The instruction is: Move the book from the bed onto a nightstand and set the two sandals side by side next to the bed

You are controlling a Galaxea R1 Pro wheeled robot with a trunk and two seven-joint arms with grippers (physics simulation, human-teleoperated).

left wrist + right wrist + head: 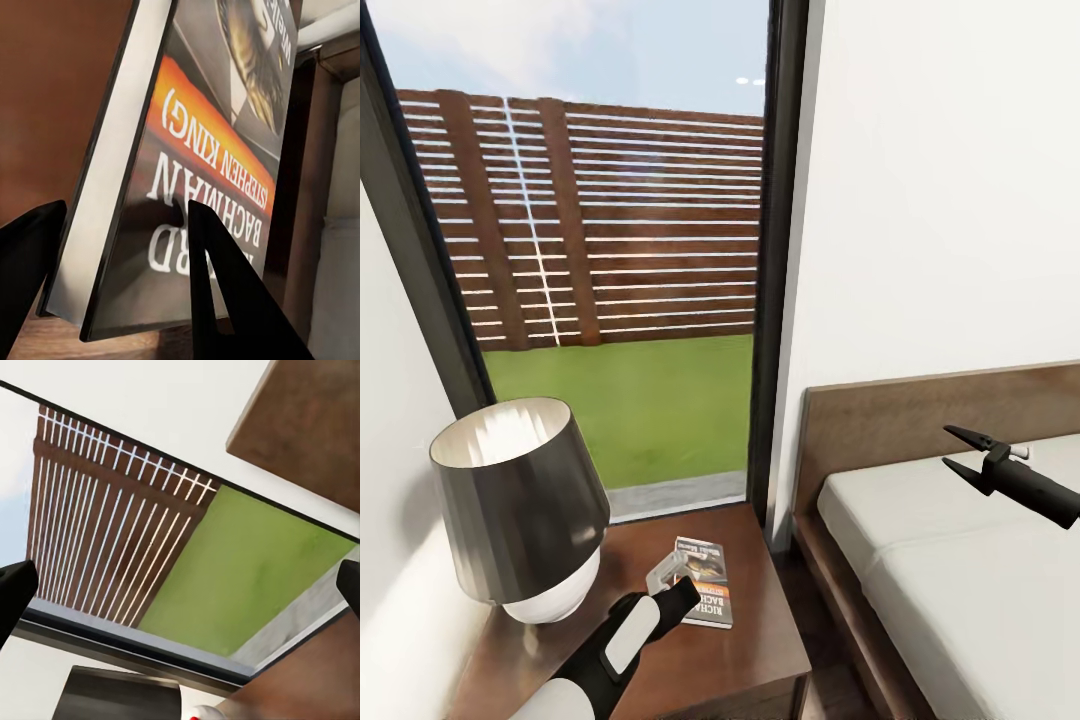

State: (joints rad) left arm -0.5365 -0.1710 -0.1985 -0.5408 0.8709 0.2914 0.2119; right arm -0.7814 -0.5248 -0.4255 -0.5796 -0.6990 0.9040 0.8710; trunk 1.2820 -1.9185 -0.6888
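Left gripper (pixel 678 585) straddles grey, orange-banded book (pixel 705 580) on nightstand (pixel 750 660).

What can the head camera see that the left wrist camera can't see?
Head view alone: the lamp on the nightstand, the window with grass and a fence outside, the bed's headboard, and the right gripper open above the bed.

Left wrist view alone: the book's cover close up, with the lettering readable and the white page edges showing.

Both: the book, the left gripper with a finger on each side of it, the brown nightstand top, and some pale mattress.
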